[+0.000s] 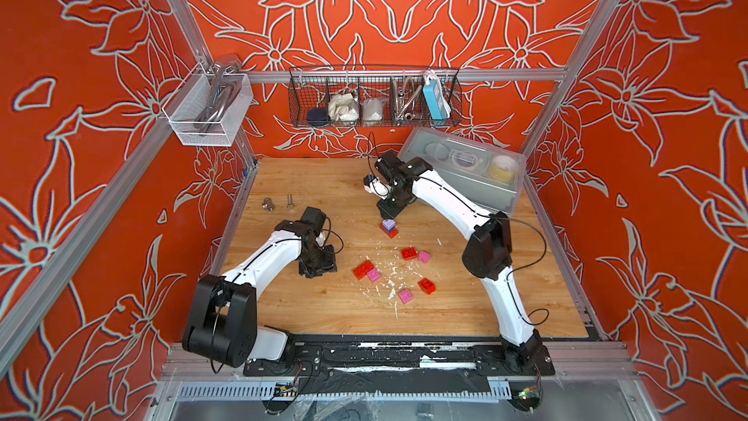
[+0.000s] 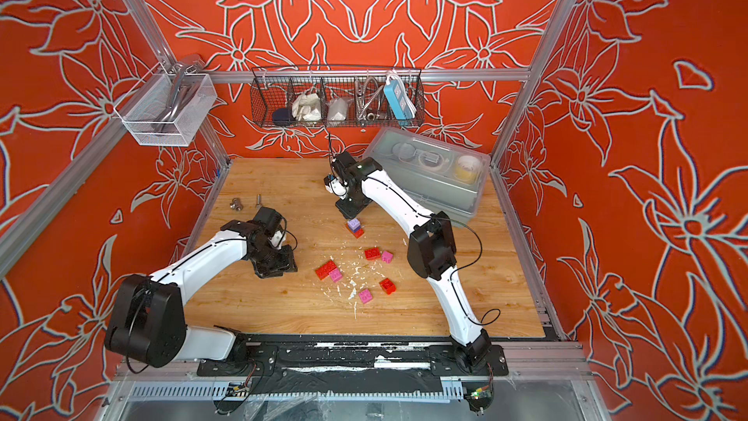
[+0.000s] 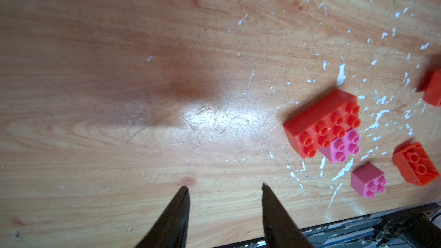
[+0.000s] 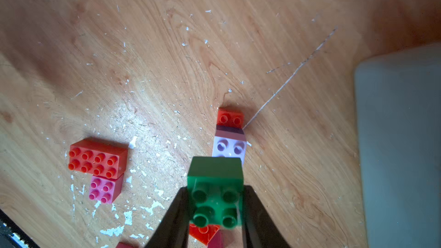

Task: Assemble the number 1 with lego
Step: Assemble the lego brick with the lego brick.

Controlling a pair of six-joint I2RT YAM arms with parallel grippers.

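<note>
Right gripper [image 4: 216,187] — jaws clamped on green brick [image 4: 214,170], studs facing camera, close to lilac-topped stack [image 4: 228,147], whose near edge is hidden behind it. In both top views green brick concealed under wrist. Left gripper [image 3: 224,186] — jaws apart, nothing between, over bare table [image 3: 119,91]. Loose red and pink bricks [image 1: 364,268] between arms; one red brick [image 3: 433,89] cut off at frame edge.

Green brick [image 4: 214,177] of glossy smooth plastic; scratched wood tabletop [image 4: 143,67] — shiny in patches; metal wire basket [image 1: 307,93]

a green brick [image 4: 214,177] is clamped studs-up in the right gripper [image 4: 216,188] beside a lilac brick [image 4: 229,147] stacked over a small red brick [image 4: 230,116]; a long red brick [image 4: 97,157] is set touching a pink brick [image 4: 105,190].
</note>
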